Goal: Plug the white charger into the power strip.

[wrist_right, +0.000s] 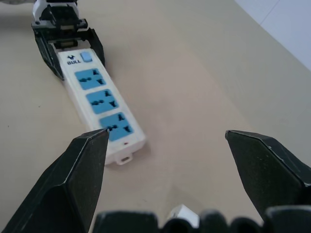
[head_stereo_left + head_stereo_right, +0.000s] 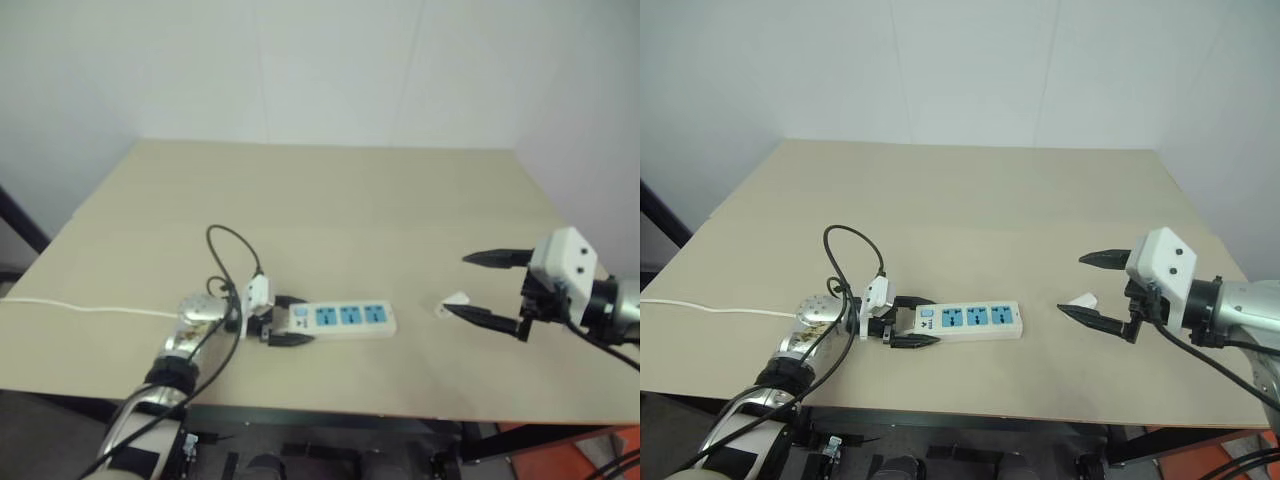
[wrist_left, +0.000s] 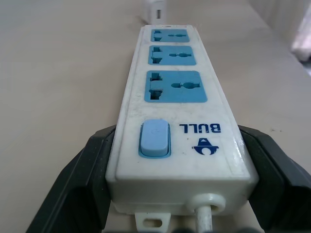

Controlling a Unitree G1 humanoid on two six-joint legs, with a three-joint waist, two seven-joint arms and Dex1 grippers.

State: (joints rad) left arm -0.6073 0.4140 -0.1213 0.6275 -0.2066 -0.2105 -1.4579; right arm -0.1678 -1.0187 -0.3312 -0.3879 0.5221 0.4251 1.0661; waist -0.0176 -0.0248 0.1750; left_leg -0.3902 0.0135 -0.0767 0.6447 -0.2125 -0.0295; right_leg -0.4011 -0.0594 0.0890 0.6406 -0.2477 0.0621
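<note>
White charger [image 2: 1081, 299] beside spread right tool [image 2: 1088, 286]; left tool [image 2: 908, 322] clamping power strip [image 2: 968, 319]

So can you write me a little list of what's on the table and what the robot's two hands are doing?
table: tan tabletop
power strip: white, three blue sockets, lying flat
strip's switch end: clamped by left tool
white charger: lying on the table, not plugged in
right tool: open, fingers spread in the air above the table
cord: thin white, trailing off the table's left edge
</note>
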